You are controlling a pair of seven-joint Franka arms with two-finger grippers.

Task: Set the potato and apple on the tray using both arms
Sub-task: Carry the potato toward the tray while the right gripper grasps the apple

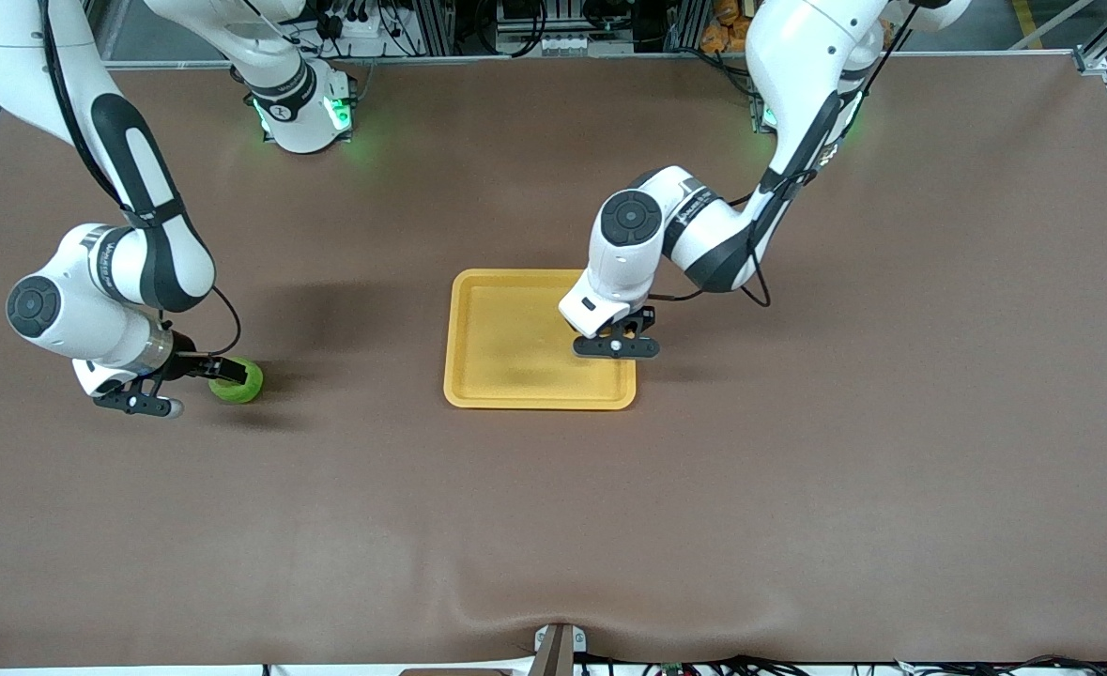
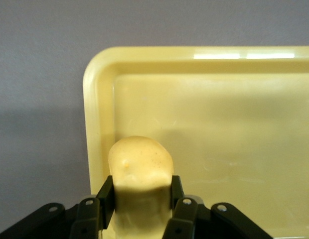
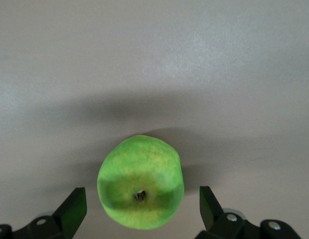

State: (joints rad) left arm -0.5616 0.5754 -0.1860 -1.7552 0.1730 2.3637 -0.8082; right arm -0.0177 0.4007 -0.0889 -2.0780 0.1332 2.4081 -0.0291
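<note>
Two items: potato (image 2: 140,164) and apple (image 1: 238,380), each at a different arm.
Potato: pale yellow lump, pinched between the fingers (image 2: 105,195) of the left gripper (image 2: 139,196); seen only in the left wrist view, where it sits over the tray floor just inside one rim.
Apple: green, round, stem dimple facing the right wrist camera; it rests on the brown table (image 1: 797,488) toward the right arm's end, well apart from the tray.
Tray: yellow tray (image 1: 478,376), rectangular with rounded corners and a raised rim, lying flat near the middle of the table; its floor is bare in the front view.
Left gripper: positioned over the tray edge that faces the left arm's end of the table (image 1: 616,346); fingers pressed against both sides of the potato.
Right gripper: above the table, just over the apple (image 3: 140,199); fingers (image 3: 72,209) spread wide, one on each side of the apple with a visible gap on both sides, not touching it.
Table: brown cloth surface, slightly wrinkled along the edge nearest the front camera.
</note>
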